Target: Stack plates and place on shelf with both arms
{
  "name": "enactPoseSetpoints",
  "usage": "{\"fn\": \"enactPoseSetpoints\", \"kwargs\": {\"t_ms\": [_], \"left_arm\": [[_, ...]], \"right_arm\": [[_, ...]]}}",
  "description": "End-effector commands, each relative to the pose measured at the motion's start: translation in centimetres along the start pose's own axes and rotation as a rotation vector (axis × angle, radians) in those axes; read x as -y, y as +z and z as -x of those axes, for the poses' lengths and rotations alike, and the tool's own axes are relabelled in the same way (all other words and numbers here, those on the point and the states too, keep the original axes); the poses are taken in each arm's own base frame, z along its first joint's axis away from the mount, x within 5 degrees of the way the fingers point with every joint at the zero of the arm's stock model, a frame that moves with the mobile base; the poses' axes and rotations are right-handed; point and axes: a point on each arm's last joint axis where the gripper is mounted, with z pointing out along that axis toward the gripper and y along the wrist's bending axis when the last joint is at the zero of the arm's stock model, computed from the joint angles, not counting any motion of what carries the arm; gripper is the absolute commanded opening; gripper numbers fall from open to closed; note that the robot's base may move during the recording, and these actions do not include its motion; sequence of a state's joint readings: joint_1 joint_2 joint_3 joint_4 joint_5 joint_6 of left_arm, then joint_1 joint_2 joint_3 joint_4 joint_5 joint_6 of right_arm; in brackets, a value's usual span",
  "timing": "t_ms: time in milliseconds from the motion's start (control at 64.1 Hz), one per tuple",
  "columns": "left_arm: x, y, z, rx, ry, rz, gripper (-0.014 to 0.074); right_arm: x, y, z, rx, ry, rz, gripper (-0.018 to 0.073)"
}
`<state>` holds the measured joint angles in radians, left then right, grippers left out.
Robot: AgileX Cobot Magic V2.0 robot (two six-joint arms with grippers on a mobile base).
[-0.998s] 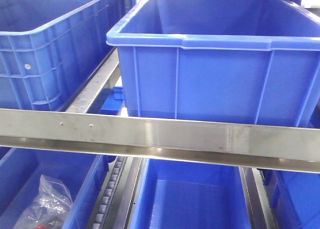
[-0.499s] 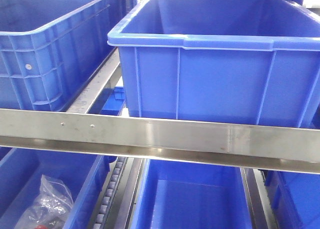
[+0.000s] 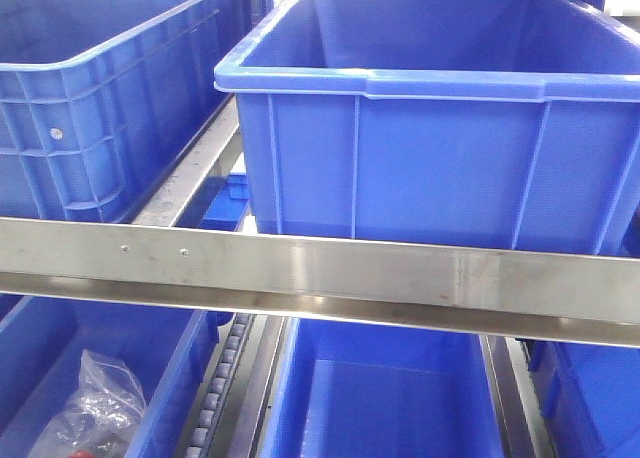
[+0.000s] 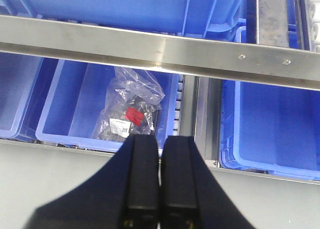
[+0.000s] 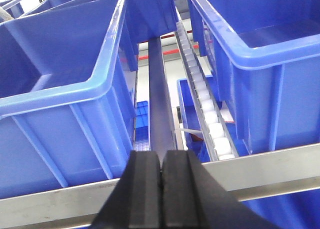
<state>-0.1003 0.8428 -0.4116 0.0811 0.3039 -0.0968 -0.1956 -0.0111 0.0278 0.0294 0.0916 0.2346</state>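
Note:
No plates show in any view. My left gripper [image 4: 161, 141] is shut with nothing between its black fingers; it hangs above a pale floor in front of the lower level of a shelf [image 4: 150, 49]. My right gripper [image 5: 161, 156] is also shut and empty, pointing along the upper level of the shelf [image 5: 280, 164] at the gap between two blue bins. Neither arm appears in the front view.
Large blue bins [image 3: 430, 118] [image 3: 90, 88] stand on the upper level behind a steel rail [image 3: 320, 268]. Lower bins [image 4: 75, 99] hold a clear plastic bag of parts [image 4: 130, 111]. A white roller track [image 5: 207, 114] runs between bins.
The front view has shifted very slightly; the bins sit a few pixels right of where they were. Nothing else differs.

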Motion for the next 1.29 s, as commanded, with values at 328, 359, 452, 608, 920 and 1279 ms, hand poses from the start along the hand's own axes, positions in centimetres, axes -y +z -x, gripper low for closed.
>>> {"fn": "enactPoseSetpoints", "kwargs": {"t_ms": [328,359,452,608,920,1279], "left_arm": [[0.0,-0.4,1.6,0.106,-0.007,-0.006,0.0087],[0.0,-0.4,1.6,0.106,-0.007,-0.006,0.0087],[0.0,-0.8,1.7,0.124,-0.007,-0.006,0.0087],[-0.1,-4.0,1.3,0.279,0.036,0.003,0.0087],[-0.1,-6.5,-6.6,0.589,0.017,-0.024,0.0087],[-0.1,-6.1,-8.9,0.700,-0.026,-0.049,0.0087]], "right_arm": [[-0.2,-0.2,0.7,0.092,-0.010,0.026,0.0055],[-0.2,-0.2,0.7,0.092,-0.010,0.026,0.0055],[-0.2,-0.2,0.7,0.092,-0.010,0.026,0.0055],[-0.2,-0.2,0.7,0.092,-0.010,0.026,0.0055],[-0.2,-0.2,0.7,0.092,-0.010,0.026,0.0055],[-0.2,-0.2,0.7,0.092,-0.010,0.026,0.0055]]}}
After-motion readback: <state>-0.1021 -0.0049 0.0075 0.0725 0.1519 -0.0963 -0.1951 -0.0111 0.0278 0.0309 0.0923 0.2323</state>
